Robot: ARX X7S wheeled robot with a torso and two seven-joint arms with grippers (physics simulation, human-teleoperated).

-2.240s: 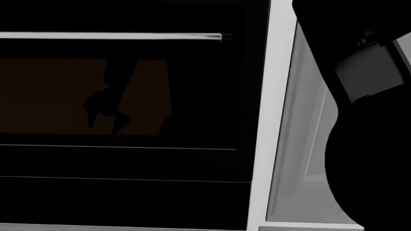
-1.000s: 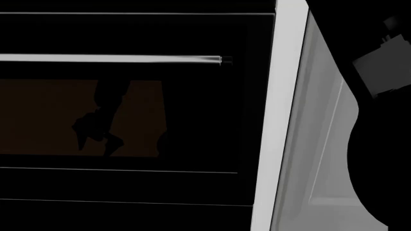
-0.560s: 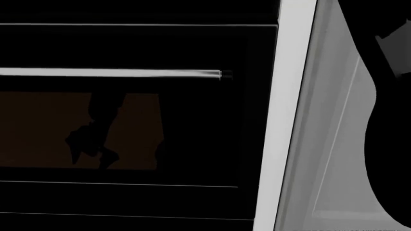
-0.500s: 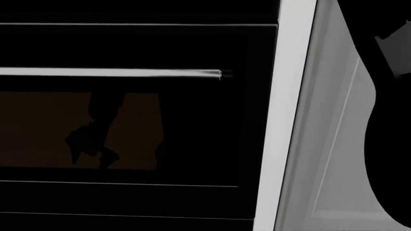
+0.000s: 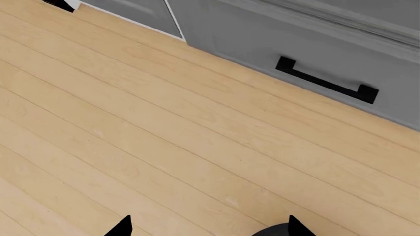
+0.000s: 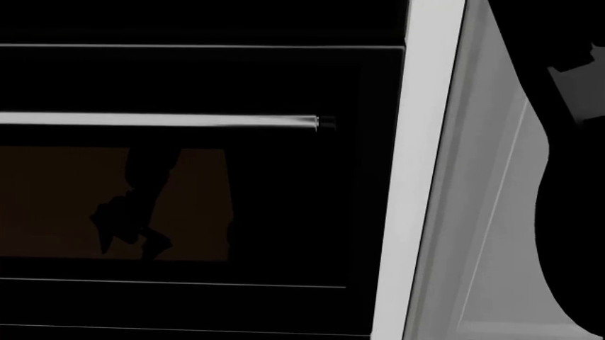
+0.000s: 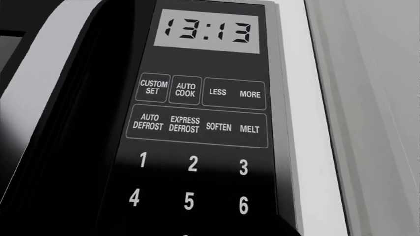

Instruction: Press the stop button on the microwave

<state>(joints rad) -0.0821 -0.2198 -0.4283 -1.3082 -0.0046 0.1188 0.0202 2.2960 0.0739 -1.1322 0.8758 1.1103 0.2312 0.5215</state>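
The microwave's black control panel [image 7: 196, 147] fills the right wrist view at close range. Its display [image 7: 206, 31] reads 13:13. Below it are the preset buttons [image 7: 196, 123] and number keys 1 to 6 [image 7: 190, 182]. No stop button shows; the panel's lower part is cut off. My right gripper's fingertips just show at the bottom edge of that view. In the head view only the dark right arm [image 6: 577, 212] shows at the right edge. My left gripper [image 5: 206, 231] is open and empty over the wood floor, with just its two black fingertips [image 5: 121, 227] showing.
The head view is filled by a black appliance door [image 6: 189, 78] with a horizontal bar handle [image 6: 161, 120] and a dark window. A white frame strip [image 6: 416, 177] and a grey panel [image 6: 492, 212] stand to its right. A grey drawer with a black handle [image 5: 326, 86] faces the floor [image 5: 164, 147].
In the head view the door and its bar handle have slid downward, so the view has risen. The right arm has shifted toward the right edge.
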